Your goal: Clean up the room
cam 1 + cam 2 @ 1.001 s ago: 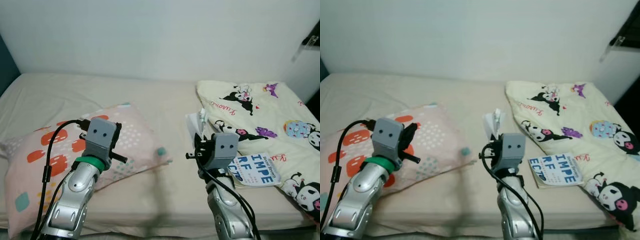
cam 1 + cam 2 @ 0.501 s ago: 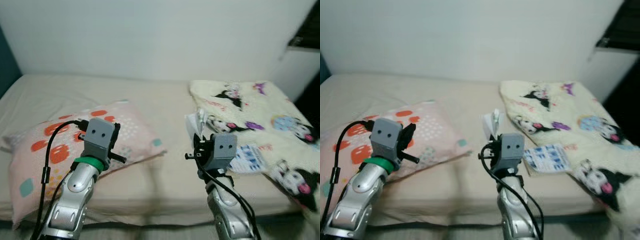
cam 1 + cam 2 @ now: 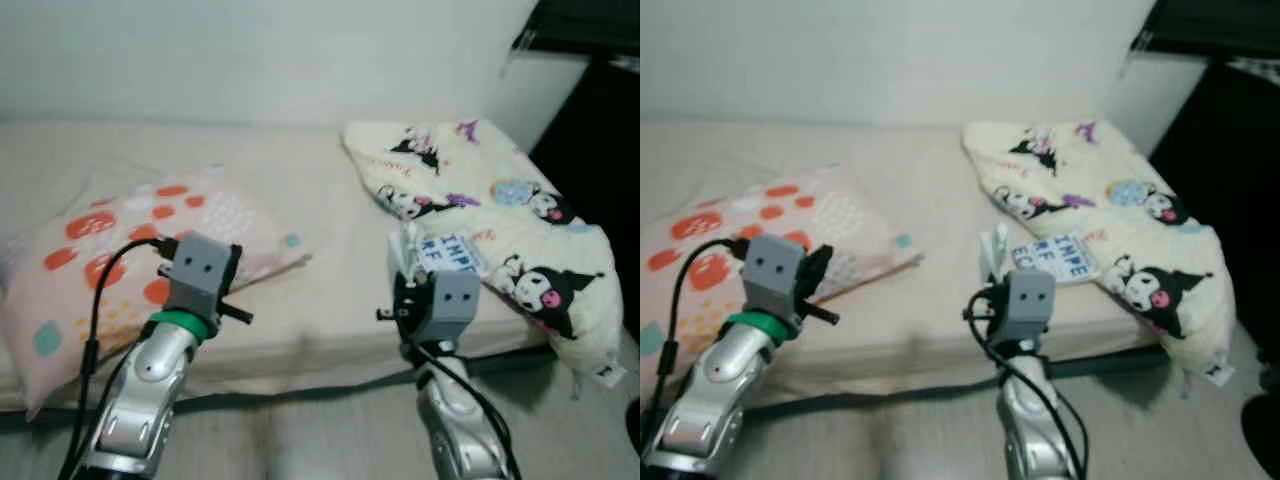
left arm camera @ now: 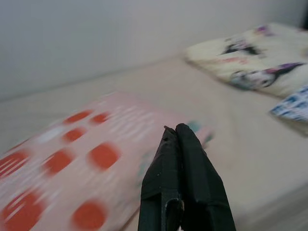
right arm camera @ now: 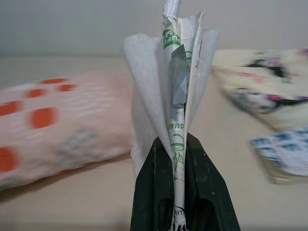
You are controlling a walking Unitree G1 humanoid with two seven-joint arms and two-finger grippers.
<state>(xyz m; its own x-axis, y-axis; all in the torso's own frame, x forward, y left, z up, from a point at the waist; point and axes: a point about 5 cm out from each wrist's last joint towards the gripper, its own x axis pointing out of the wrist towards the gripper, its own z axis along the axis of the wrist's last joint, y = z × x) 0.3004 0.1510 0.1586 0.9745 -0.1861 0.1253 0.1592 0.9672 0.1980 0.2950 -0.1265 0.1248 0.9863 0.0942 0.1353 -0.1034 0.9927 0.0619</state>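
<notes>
Right pincer (image 5: 175,144) pinches a crumpled wrapper (image 5: 177,82), white paper with green print and a silvery patch, fingers clamped on its lower part; the wrapper stands upright above the fingertips. The pincer is held in the air in front of the bed's (image 3: 330,300) near edge. Left pincer (image 4: 177,134) pressed together, holding nothing, raised over the near end of a pink pillow (image 3: 110,235) with orange spots. On the bed's right side lies a cream cartoon-print blanket (image 3: 500,200), a booklet (image 3: 450,255) with blue lettering at its left edge. Views blurred.
</notes>
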